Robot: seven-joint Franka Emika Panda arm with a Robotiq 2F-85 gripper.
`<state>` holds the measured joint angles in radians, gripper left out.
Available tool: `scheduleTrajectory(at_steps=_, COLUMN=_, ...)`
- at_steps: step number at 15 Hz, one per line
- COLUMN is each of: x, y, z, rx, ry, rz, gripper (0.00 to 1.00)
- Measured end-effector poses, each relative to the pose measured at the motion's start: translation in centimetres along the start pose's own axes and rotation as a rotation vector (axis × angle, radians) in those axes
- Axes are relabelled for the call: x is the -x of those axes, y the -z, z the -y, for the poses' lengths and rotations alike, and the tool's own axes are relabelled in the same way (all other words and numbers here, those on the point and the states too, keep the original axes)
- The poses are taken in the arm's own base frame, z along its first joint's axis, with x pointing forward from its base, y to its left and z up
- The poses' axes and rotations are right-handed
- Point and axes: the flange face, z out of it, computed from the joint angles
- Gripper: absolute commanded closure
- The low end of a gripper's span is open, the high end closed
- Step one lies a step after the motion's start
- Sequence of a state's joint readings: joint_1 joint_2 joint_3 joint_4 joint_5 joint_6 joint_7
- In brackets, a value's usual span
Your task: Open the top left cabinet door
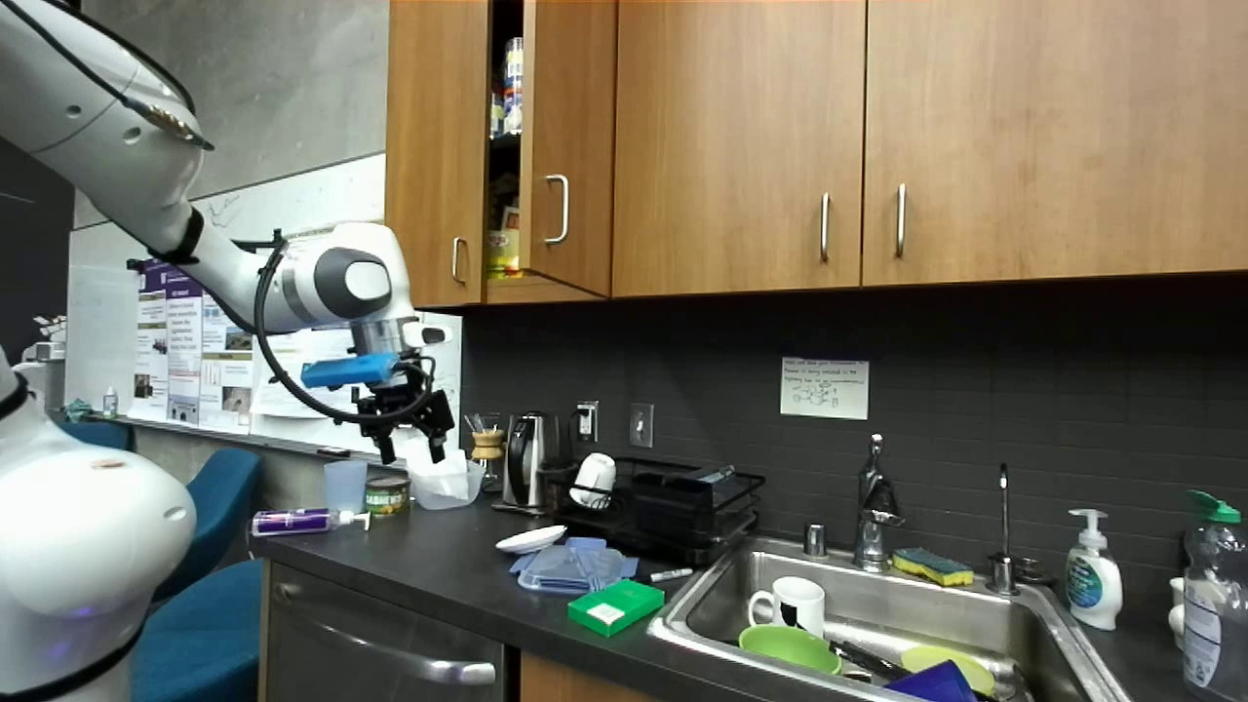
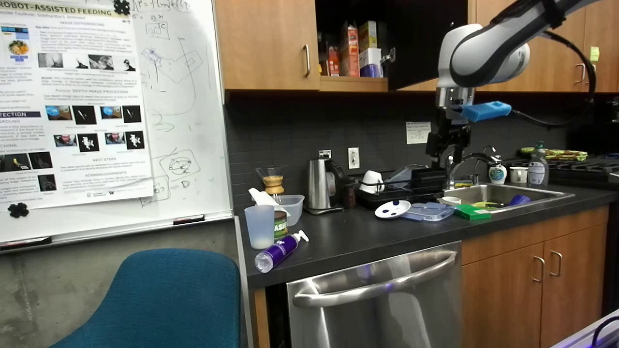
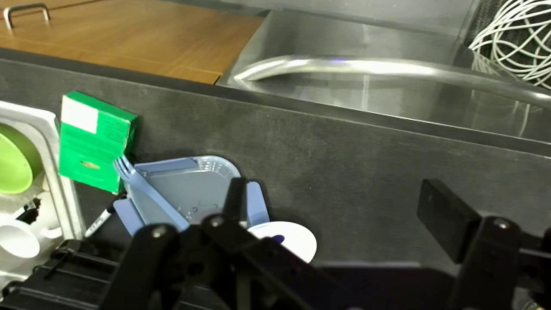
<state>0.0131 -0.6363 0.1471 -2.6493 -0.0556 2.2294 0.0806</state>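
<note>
The top left cabinet door [image 1: 434,146] is a tall, narrow honey-brown panel with a small silver handle, lying shut at the left end of the upper cabinets; it also shows in an exterior view [image 2: 268,43]. The matching door beside it [image 1: 585,127] stands swung out, its dark inner face [image 2: 425,43] showing, with bottles and packets on the shelves [image 2: 353,83] behind. My gripper [image 1: 411,454] points down, below the upper cabinets and apart from both doors. In the wrist view its fingers [image 3: 338,202] are wide apart with nothing between them. No upper door shows in the wrist view.
The dark counter [image 2: 333,237] below holds a kettle [image 2: 316,186], a dish rack [image 1: 673,507], a purple bottle [image 2: 276,252], a white plate [image 2: 392,209] and a green box [image 1: 614,606]. A sink [image 1: 721,575] with dishes lies beyond. A blue chair [image 2: 174,299] stands by the counter's end.
</note>
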Motion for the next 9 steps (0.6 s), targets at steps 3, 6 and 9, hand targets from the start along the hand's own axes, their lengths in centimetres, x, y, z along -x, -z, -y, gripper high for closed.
scheduleTrajectory(at_steps=3, x=0.2, y=-0.4, z=2.6, rx=0.055, ry=0.081, rz=-0.101, gripper=0.00)
scheduleTrajectory(at_steps=6, x=0.3, y=0.6, z=5.1, rx=0.094, ry=0.147, rz=-0.247, gripper=0.00)
scheduleTrajectory(at_steps=9, x=0.2, y=2.4, z=7.1, rx=0.109, ry=0.178, rz=-0.409, gripper=0.00)
